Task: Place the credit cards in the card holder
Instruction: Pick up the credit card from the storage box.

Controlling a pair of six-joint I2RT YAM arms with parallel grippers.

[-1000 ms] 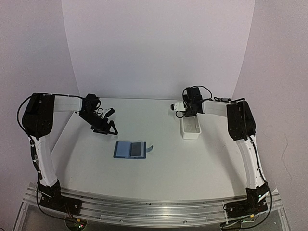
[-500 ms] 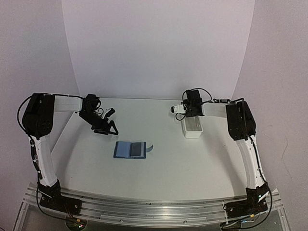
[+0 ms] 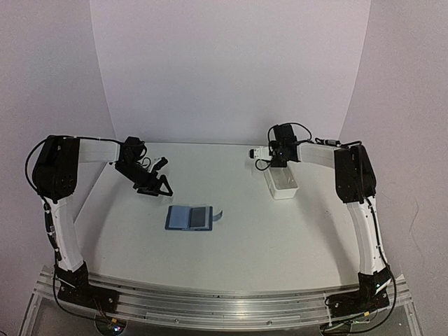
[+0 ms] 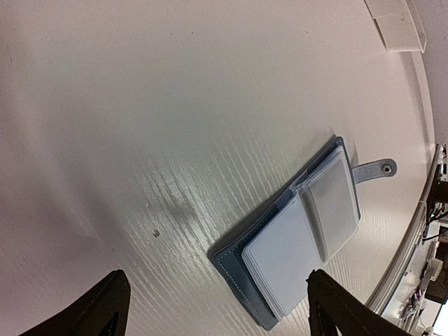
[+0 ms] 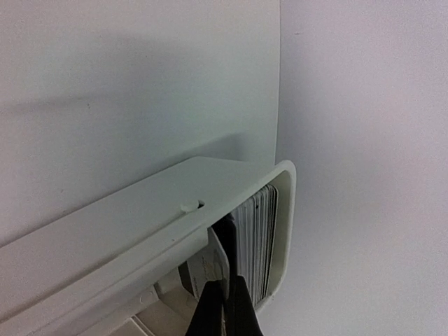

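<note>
The blue card holder [image 3: 190,218] lies open on the table, its pale sleeves [image 4: 301,238] facing up and its snap tab [image 4: 374,170] sticking out. My left gripper [image 3: 162,178] hovers open just up and left of it, and the wrist view shows the fingers [image 4: 105,308] standing wide either side of the holder's near corner. Several credit cards [image 5: 256,245] stand on edge in the white tray [image 5: 283,210]. My right gripper [image 5: 225,297] reaches into the tray [image 3: 283,185], shut on the edge of one credit card [image 5: 214,263] that leans away from the stack.
The tray's long side wall [image 5: 105,231] fills the lower left of the right wrist view. White backdrop walls curve behind the table. Bare tabletop [image 3: 238,245] lies between the holder and the arm bases.
My right gripper has closed from open onto a card in the tray, and the tray has turned slightly. The left arm and the card holder have not moved.
</note>
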